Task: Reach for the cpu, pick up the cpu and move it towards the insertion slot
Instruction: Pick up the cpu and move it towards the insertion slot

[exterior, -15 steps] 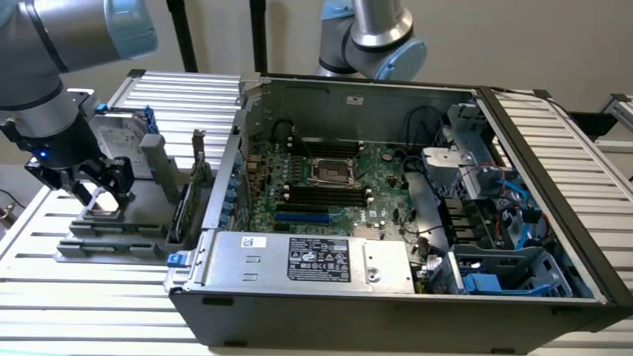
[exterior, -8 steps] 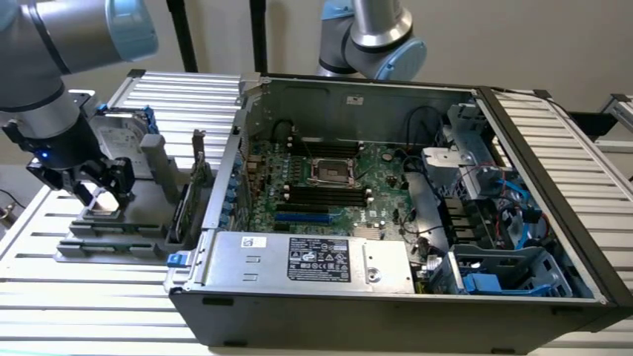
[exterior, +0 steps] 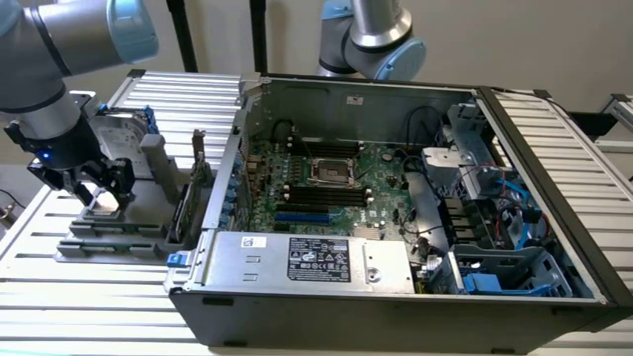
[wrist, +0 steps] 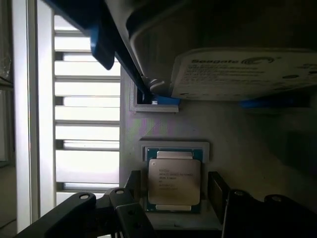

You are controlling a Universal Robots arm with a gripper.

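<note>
Gripper [exterior: 103, 194]: we read it open, holding nothing, black fingers either side of the small silver-grey square cpu [wrist: 174, 182] | upright silver hard drive with blue rails [exterior: 121, 137] crowds just behind | shiny-framed square insertion slot [exterior: 333, 170] well apart, inside the dark open computer case [exterior: 396, 308]

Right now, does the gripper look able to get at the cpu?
Probably yes. The gripper hangs right over the cpu, with its open fingers on either side of it. Nothing covers the chip, and the hard drive stands apart from it.
</note>
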